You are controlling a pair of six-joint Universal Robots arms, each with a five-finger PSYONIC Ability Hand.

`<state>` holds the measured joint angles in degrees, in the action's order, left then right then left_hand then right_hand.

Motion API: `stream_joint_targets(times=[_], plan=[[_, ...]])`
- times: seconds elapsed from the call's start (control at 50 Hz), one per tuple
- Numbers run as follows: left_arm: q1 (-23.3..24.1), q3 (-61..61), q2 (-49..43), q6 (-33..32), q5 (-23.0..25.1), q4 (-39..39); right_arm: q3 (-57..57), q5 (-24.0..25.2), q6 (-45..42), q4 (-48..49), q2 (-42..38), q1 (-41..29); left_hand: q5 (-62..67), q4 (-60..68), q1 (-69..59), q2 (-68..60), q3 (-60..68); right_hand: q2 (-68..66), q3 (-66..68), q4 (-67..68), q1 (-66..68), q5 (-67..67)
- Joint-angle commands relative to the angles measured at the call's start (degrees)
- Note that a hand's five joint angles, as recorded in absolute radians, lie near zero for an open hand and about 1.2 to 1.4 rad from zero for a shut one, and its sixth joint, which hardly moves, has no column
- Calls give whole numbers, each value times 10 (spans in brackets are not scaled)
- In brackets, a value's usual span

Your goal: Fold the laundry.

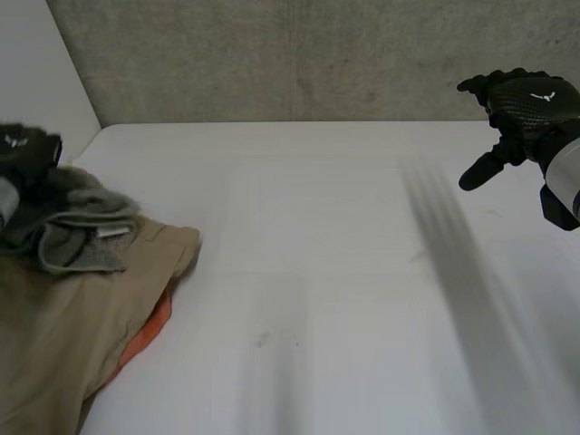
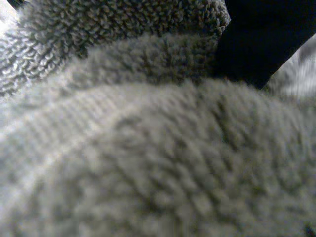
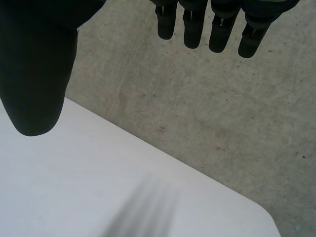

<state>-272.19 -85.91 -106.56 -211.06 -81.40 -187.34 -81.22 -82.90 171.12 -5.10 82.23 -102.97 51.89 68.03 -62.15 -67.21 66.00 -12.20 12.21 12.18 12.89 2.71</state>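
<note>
Laundry lies in a heap on the left side of the table [image 1: 362, 272], toward its near edge. On top is a grey terry towel [image 1: 83, 231], bunched and creased. Under it is a tan garment [image 1: 77, 335], spread toward the near edge. An orange cloth [image 1: 152, 326] peeks out from beneath the tan one's edge.

The left hand [image 1: 25, 149] is at the towel's far-left part, on the pile or just above it. In the left wrist view terry loops press close under the palm. Whether the hand has a hold on the towel I cannot tell.

The right hand [image 1: 524, 104] hangs above the table's far-right side, well apart from the laundry. In the right wrist view its fingers [image 3: 192, 27] are straight and the thumb is spread wide, with nothing in it — wide open.

Judgement: the task is barely begun, since nothing lies flat or folded. The step in hand looks like taking the towel off the pile to the bare middle of the table.

To do it well:
- Take the towel alone, near an edge or corner rather than the crumpled middle, so the tan garment is not dragged along.
- Lift it clear of the pile before carrying it across.
- Bring the right hand in to a second corner — held at two corners, the towel should open under its own weight and lie flat.
- Smooth it flat and match the edges before the first fold.
</note>
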Motion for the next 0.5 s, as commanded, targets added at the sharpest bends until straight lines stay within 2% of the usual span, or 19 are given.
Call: stream_joint_targets(times=[0.02, 0.08, 0.14, 0.16, 0.2, 0.22, 0.32, 0.38, 0.44, 0.46, 0.5], plan=[[86, 66, 76, 137, -9, -13, 1, 0, 0, 1, 9, 6, 181, 120, -178, -128, 140, 22, -22, -22, -29, -27], [137, 96, 84, 193, -9, -16, 3, 0, 0, 1, 12, 7, 181, 120, -178, -128, 140, 22, -22, -22, -29, -27], [189, 122, 72, 219, -10, -21, 4, 0, 0, 1, 17, 7, 181, 120, -178, -128, 140, 22, -22, -22, -29, -27], [227, 138, 52, 225, -12, -22, 4, 1, 0, 1, 19, 7, 181, 120, -178, -128, 140, 22, -22, -22, -29, -27], [264, 155, 23, 226, -15, -23, 4, 1, 1, 1, 21, 7, 181, 120, -178, -128, 140, 22, -22, -22, -29, -27], [300, 170, -9, 227, -22, -24, 4, 1, 1, 1, 21, 8, 181, 120, -178, -128, 140, 22, -22, -22, -29, -27], [371, 204, -119, 236, -68, -29, 4, 2, 1, 1, 20, 7, 181, 120, -178, -128, 140, 22, -22, -22, -29, -27], [411, 217, -178, 252, -78, -49, 4, 2, 1, 1, 18, 8, 181, 120, -178, -128, 140, 22, -22, -22, -29, -27], [431, 218, -204, 269, -78, -76, 4, 2, 0, 3, 12, 8, 181, 120, -178, -128, 140, 22, -22, -22, -29, -27], [438, 218, -216, 283, -77, -87, 4, 1, 0, 3, 11, 8, 166, 105, -164, -113, 125, 22, -22, -22, -29, -27], [442, 216, -223, 297, -76, -94, 4, 2, -1, 4, 7, 8, -138, -200, 141, 191, -179, 22, -22, -22, -29, -27]])
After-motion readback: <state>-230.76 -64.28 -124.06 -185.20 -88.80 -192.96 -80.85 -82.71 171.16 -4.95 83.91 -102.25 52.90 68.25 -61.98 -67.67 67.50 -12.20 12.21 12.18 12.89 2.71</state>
